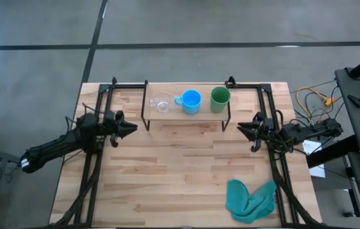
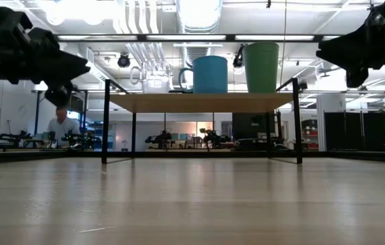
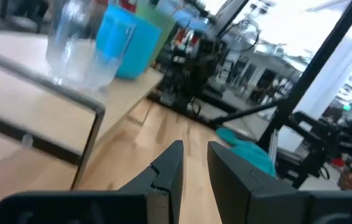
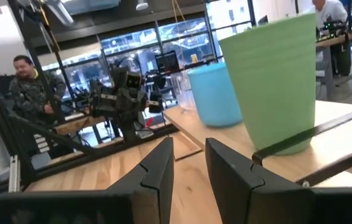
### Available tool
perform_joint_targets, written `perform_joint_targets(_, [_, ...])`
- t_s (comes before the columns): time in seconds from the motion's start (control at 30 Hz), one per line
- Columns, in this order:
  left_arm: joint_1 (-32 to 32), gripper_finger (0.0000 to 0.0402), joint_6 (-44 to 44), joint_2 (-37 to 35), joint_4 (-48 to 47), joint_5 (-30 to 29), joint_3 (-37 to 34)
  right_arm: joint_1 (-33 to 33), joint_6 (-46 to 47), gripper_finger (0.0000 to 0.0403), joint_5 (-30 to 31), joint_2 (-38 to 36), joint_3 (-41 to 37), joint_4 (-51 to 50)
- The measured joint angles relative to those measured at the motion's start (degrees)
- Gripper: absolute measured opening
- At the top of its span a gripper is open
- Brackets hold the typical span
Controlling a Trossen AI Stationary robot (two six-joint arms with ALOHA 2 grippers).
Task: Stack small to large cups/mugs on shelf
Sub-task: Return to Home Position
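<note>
The shelf [image 1: 167, 116] stands at the table's far middle on thin black wire legs [image 2: 104, 129]. On its board stand, in a row from left to right, the small clear glass cup [image 1: 161, 103], the blue mug [image 1: 191, 101] with its handle pointing left, and the green cup [image 1: 220, 99]. All three rest upright on their bases [image 2: 209, 92]. My left gripper [image 1: 134, 127] hovers to the left of the shelf and nearer than it, its fingers a narrow gap apart [image 3: 193, 146]. My right gripper [image 1: 240, 129] hovers to the right of the shelf, also narrowly open [image 4: 188, 143].
A crumpled teal cloth [image 1: 251, 199] lies near the table's near right corner. Black frame rails [image 1: 91, 172] run along both sides of the table. Bare wood [image 1: 180, 172] spreads between the grippers and the near edge. People sit in the room beyond [image 4: 30, 87].
</note>
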Motion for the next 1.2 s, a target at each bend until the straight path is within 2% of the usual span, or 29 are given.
perform_joint_targets(0.1, [0.0,0.006,0.9,-0.2,3.1,-0.1,-0.3,0.0,0.0,0.0089,0.2,0.0,0.0,0.6])
perform_joint_targets(0.33, [0.0,0.006,2.9,-0.1,1.3,-0.5,-0.4,0.0,1.0,0.0089,0.2,0.0,0.0,0.6])
perform_joint_targets(0.53, [0.0,0.006,3.2,0.1,1.7,-7.7,-0.4,0.0,3.0,0.0089,0.2,0.0,0.0,0.6])
perform_joint_targets(0.83, [0.0,0.006,2.6,3.8,1.8,-10.4,-0.5,0.0,-0.1,0.0089,1.8,0.0,0.0,0.6])
perform_joint_targets(1.2, [-0.8,0.006,1.5,5.7,3.0,-9.3,-0.5,0.0,-2.4,0.0089,3.2,0.0,0.0,0.6])
